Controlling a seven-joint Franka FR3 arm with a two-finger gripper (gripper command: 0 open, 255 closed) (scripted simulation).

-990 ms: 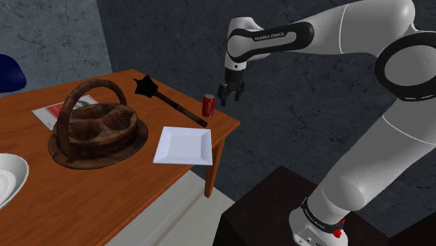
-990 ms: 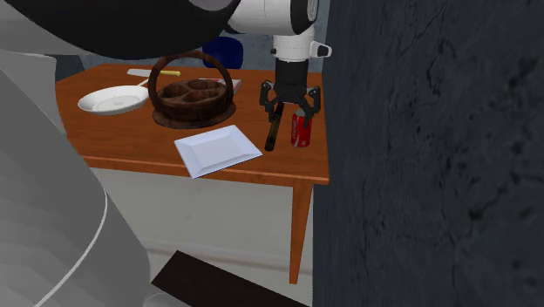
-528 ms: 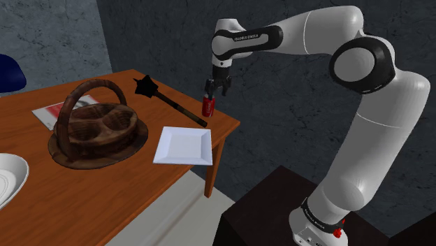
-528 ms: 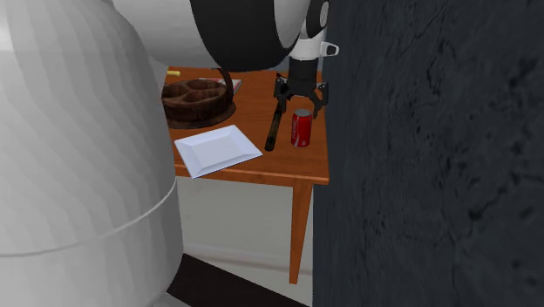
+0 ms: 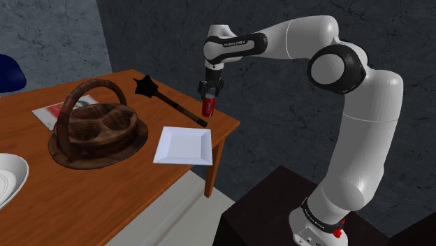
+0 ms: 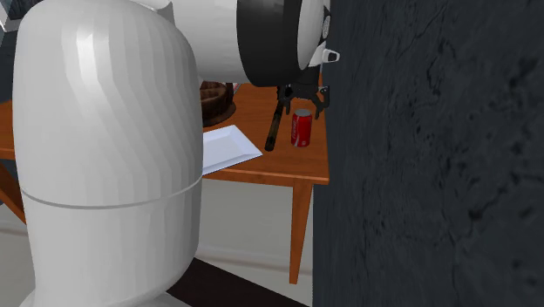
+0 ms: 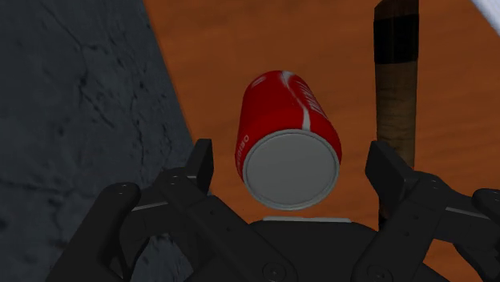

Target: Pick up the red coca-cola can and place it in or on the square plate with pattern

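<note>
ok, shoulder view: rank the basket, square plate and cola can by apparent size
1. basket, clearly largest
2. square plate
3. cola can, smallest by far; it also sits farthest from the camera

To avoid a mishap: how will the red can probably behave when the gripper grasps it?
The red can stands upright and narrow, so a sideways bump would probably tip it and let it roll. Its smooth curved wall may slip unless the open gripper closes centred.
</note>
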